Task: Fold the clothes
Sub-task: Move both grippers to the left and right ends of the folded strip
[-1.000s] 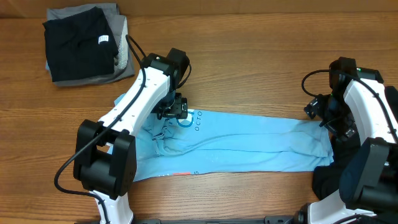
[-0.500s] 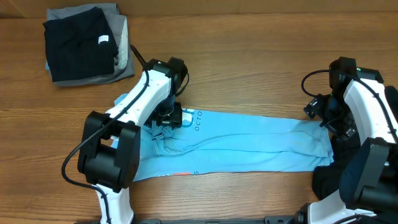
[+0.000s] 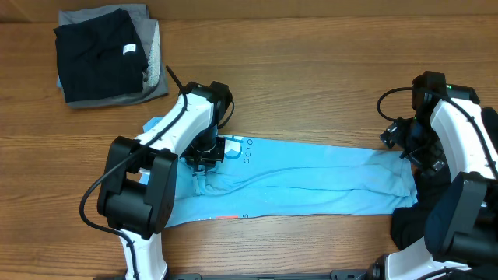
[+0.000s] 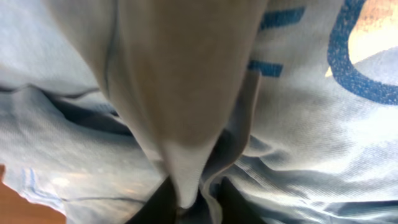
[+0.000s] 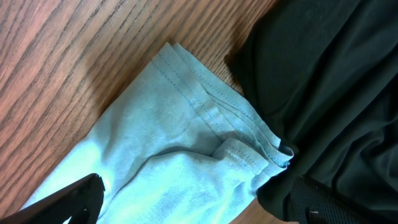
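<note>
Left tool (image 3: 208,155) on blue T-shirt (image 3: 311,183); folded dark stack (image 3: 97,54) top-left.

overhead: we look straight down over the table (image 3: 311,93) | left wrist: we press against the light-blue T-shirt (image 4: 311,143) | right wrist: close above its other end

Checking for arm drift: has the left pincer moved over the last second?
Yes: the left pincer came down onto the T-shirt, slightly toward the near edge, judged against the unmoved folded stack.
</note>
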Robot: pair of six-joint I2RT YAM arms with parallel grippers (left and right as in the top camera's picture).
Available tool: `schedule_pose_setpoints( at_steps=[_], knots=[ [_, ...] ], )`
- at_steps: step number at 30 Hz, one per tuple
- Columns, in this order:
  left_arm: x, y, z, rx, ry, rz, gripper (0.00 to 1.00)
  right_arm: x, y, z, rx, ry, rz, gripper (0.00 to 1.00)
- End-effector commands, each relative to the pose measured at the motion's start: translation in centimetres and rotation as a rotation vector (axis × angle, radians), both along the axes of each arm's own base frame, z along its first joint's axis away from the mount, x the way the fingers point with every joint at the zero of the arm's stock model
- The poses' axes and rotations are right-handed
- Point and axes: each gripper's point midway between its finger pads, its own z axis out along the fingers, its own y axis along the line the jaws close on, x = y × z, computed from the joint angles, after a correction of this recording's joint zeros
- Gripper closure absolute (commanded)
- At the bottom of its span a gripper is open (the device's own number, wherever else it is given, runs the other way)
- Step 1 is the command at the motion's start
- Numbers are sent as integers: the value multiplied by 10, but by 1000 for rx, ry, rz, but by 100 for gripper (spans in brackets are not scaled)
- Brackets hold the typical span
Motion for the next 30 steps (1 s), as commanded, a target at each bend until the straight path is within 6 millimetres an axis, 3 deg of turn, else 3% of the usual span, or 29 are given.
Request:
schedule_pose_setpoints(
  at_steps=[1,7,13,22,30],
  knots=[
    [0,10,-5,17,12,5,95,0,-1,4,-6,-17,3,0],
    [5,27,7,62,-9,51,96,3,2,3,13,-32,1,0],
    [8,44,33,126,-74,107,95,8,7,2,41,-52,-1,0],
    [-12,89,54,291,-31,224,95,8,7,2,41,-52,-1,0],
    [-26,96,59,300,36,241,79,8,7,2,42,-53,-1,0]
  ],
)
